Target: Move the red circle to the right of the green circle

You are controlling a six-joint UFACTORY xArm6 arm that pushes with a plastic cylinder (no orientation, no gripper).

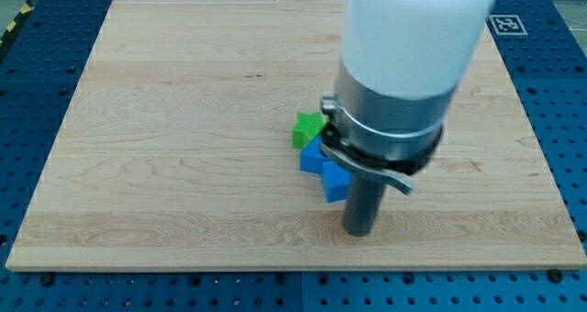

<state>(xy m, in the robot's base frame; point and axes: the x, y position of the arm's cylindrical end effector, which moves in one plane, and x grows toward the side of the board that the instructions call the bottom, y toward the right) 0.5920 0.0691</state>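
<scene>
A green block [308, 128], its shape partly hidden by the arm, lies near the middle of the wooden board [165, 147]. Two blue blocks lie by it: one [314, 156] just below it and one [335, 183] further down and right. My tip [359, 231] is on the board just right of and below the lower blue block, close to it. No red circle shows in the view; the arm's large white and grey body [404, 83] hides the board behind it.
The board lies on a blue perforated table [559, 119]. A black-and-white marker [505, 24] sits at the view's top right, off the board.
</scene>
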